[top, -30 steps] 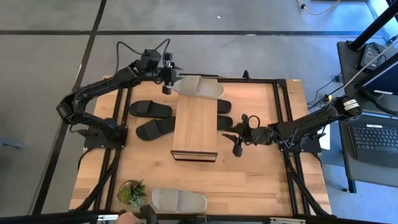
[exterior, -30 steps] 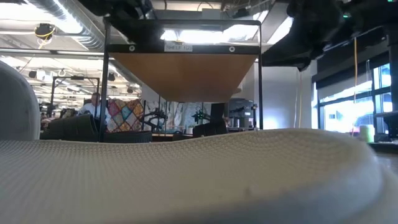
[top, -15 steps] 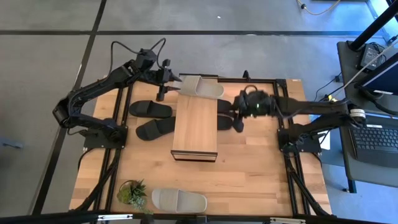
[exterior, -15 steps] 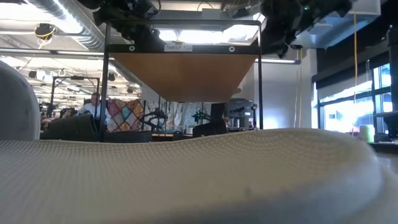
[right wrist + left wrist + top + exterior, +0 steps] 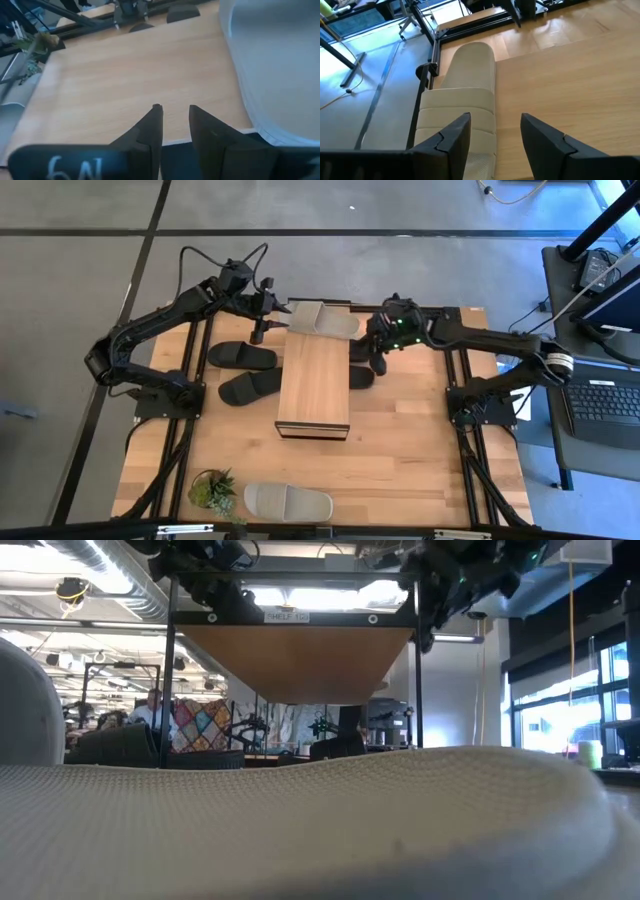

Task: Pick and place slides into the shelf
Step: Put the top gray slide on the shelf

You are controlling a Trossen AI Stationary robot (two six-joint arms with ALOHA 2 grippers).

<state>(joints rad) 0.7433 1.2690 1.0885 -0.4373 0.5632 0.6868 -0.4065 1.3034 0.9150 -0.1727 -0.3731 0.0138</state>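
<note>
My left pincer (image 5: 492,137) hangs released over the toe end of a beige-grey wide-strapped slide (image 5: 322,320) lying at the far end of the light wood plank shelf (image 5: 314,380). My right pincer (image 5: 173,125), narrowly parted and empty, hovers at the shelf's right edge.

White label (image 5: 285,616) on shelf frame (image 5: 290,580) — reads SHELF and a number

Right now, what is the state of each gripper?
Left gripper: open, holding nothing, at the beige slide.
Right gripper: open, holding nothing, over the shelf.
</note>
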